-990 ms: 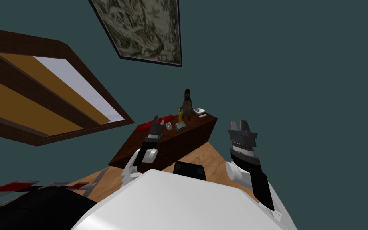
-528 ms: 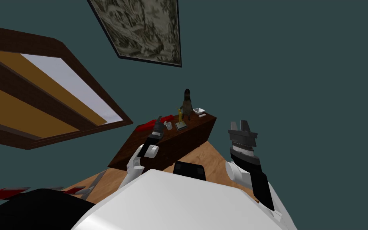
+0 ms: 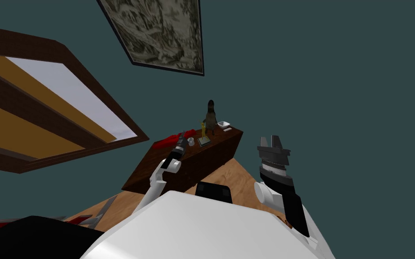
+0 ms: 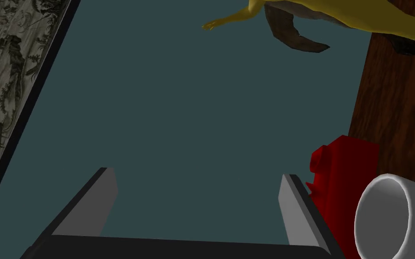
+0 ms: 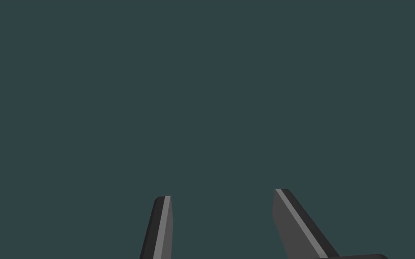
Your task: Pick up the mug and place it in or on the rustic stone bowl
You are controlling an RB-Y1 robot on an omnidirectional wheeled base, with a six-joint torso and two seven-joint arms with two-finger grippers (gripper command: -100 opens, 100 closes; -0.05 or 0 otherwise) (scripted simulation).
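A small white mug [image 3: 191,141] stands on the dark wooden sideboard [image 3: 211,155], near its left part. A white bowl [image 3: 223,124] sits at the far right end of the top. My left gripper [image 3: 182,136] reaches over the sideboard, just left of the mug. In the left wrist view this gripper [image 4: 197,180] is open with nothing between its fingers, and the mug [image 4: 395,220], its mouth facing the camera, lies just outside one finger [image 4: 294,202]. My right gripper [image 3: 269,140] is raised beside the sideboard; its fingers [image 5: 161,225] stand apart and hold nothing.
On the top, a red object [image 3: 168,140] lies behind the mug, also near it in the wrist view [image 4: 346,166]. A gold statuette [image 3: 203,129] and a dark figure [image 3: 210,118] stand between mug and bowl. A framed picture [image 3: 166,36] hangs on the teal wall.
My left arm has stretched forward over the sideboard, bringing its gripper up beside the mug. The right arm has kept still. The head camera has shifted slightly.
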